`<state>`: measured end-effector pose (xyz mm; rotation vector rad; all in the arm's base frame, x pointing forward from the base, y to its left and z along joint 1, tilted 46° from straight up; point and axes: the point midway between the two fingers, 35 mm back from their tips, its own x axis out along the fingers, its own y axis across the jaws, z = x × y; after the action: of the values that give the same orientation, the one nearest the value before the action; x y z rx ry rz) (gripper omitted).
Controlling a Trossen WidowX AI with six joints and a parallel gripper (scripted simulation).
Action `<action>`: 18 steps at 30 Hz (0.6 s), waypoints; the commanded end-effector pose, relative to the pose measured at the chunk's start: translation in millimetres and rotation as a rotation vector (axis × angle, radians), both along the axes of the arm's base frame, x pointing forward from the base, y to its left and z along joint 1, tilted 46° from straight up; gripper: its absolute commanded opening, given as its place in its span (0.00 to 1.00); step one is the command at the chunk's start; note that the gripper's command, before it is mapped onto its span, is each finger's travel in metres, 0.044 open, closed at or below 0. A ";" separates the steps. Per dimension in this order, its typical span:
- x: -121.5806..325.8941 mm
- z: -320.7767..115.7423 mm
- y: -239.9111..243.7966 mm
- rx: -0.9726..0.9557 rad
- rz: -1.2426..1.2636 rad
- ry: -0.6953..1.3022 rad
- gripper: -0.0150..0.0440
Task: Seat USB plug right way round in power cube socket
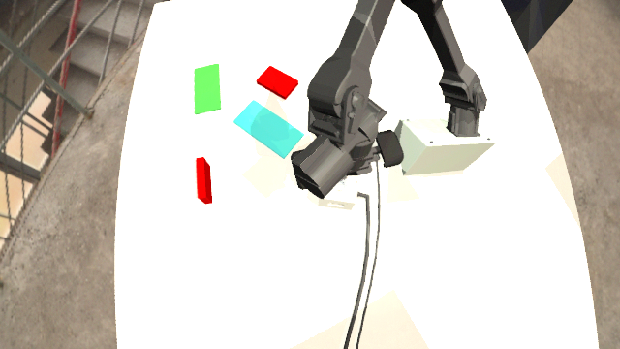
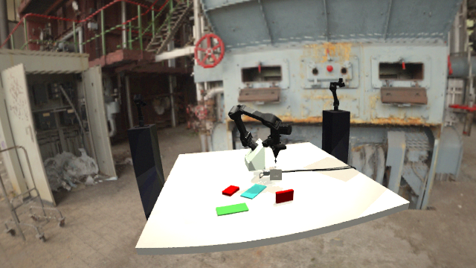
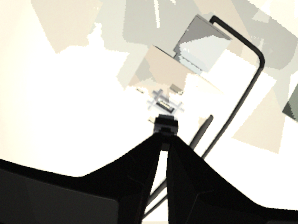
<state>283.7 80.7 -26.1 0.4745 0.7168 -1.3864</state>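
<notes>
My gripper [image 2: 276, 161] [image 3: 165, 140] points down over the power cube and is shut on the dark USB plug [image 3: 165, 124]. The pale power cube [image 1: 345, 201] [image 2: 275, 174] [image 3: 160, 70] stands on the table, partly hidden by the arm in the top view. In the wrist view the plug lies beside the small bright socket area [image 3: 165, 104] on the cube's top. In the exterior view a small pale gap shows between fingertips and cube. Which way round the plug faces, and whether its tip touches the socket, I cannot tell.
A grey block [image 3: 202, 45] sits at the cube's side, near a bent black cable [image 3: 261, 60]. Two cables run over the table. A cyan slab [image 1: 268, 129], green slab [image 1: 207, 89] and two red blocks [image 1: 277, 81] [image 1: 203, 180] lie nearby. A pale angular box [image 1: 446, 157] stands by the arm.
</notes>
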 end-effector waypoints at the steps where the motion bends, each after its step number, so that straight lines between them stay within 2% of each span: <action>1: -0.2 -0.3 -0.3 0.003 -0.086 -0.086 0.25; 14: -0.2 -0.3 -0.3 0.013 -0.321 -0.325 0.25; 18: -0.2 -0.3 -0.3 0.013 -0.333 -0.338 0.25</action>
<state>283.6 80.6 -26.1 0.8132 0.4112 -1.5458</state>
